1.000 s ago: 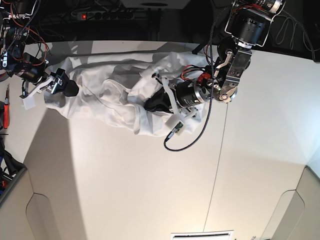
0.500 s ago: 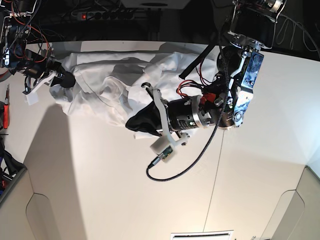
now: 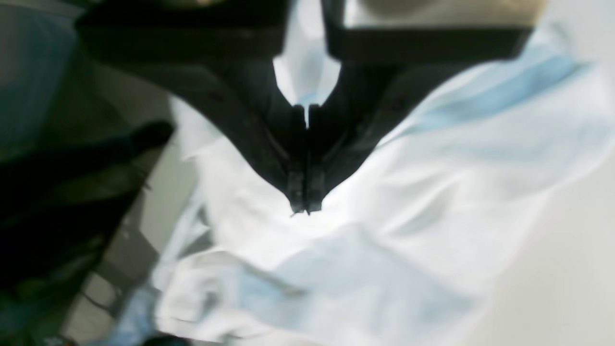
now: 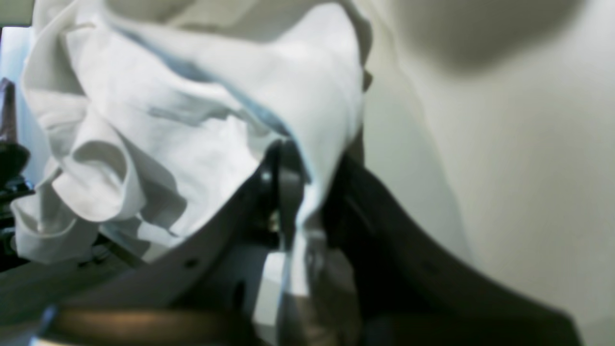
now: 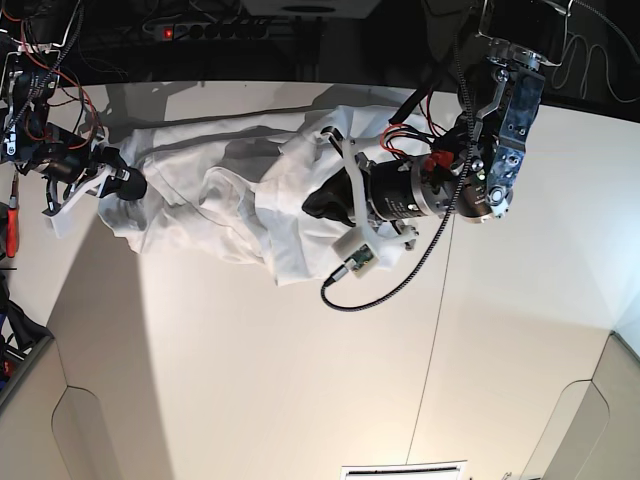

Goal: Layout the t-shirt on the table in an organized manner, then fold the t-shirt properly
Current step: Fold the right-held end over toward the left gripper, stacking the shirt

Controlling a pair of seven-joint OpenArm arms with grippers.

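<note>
Moved since the earlier base pictures: the black left gripper (image 3: 306, 206) has drawn back towards the table's far edge and to the view's right, compared with half a second ago; the black right gripper (image 4: 312, 192) has shifted only slightly.
Left side of table: a red-and-black object (image 5: 13, 215) lies at the view's left border, near the right arm (image 5: 60, 140).
Right claw: closed down on a bunched fold of cloth, which runs up between its fingers; it has hold of the shirt's left end as the base view shows it.
Shirt: the plain white, soft cloth t-shirt (image 5: 285, 245) lies crumpled and spread sideways along the far part of the table, its left part narrow and wrinkled, its right part broader.
Table room: the wide, smooth off-white table (image 5: 250, 370) runs bare from the shirt's near edge towards the view's bottom, and again to the right of the shirt.
Left claw: fingers together, with no cloth visible between the tips; they are over the shirt's broad part, whether touching it cannot be told.
Left arm cable: a black cable (image 5: 440, 235) loops down beside that claw.
Seam: a thin dark line (image 5: 437, 330) runs from beside the shirt's right part towards the view's bottom.
</note>
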